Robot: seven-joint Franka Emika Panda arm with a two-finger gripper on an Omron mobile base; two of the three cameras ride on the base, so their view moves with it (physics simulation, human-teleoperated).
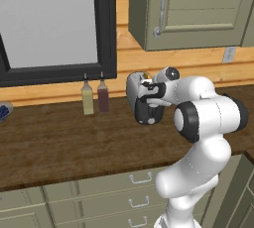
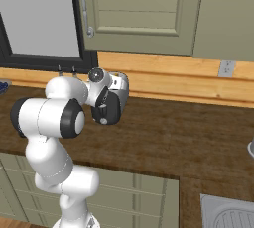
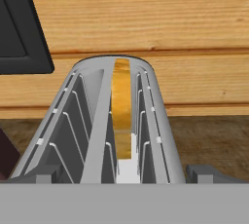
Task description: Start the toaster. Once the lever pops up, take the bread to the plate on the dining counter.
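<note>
The silver-grey toaster [image 1: 133,89] [image 2: 122,84] stands on the dark wood counter by the wall, its black end panel [image 1: 147,114] [image 2: 107,109] facing the arm. In the hand view I look down along its two slots [image 3: 92,130]. The bread [image 3: 121,108], a golden-tan slice, stands on edge in the right slot. My gripper [image 1: 150,91] [image 2: 105,94] [image 3: 124,175] hovers right over the toaster's near end, open, with a fingertip [image 3: 208,172] on each side of the body and nothing held. My hand hides the lever. The plate and the dining counter are out of view.
Two bottles [image 1: 88,98] [image 1: 103,95] stand left of the toaster under a black-framed window [image 1: 106,28]. An upper cabinet [image 1: 193,9] hangs above. A sink [image 2: 229,213] sits at the counter's right end, and olive drawers [image 1: 134,192] run below.
</note>
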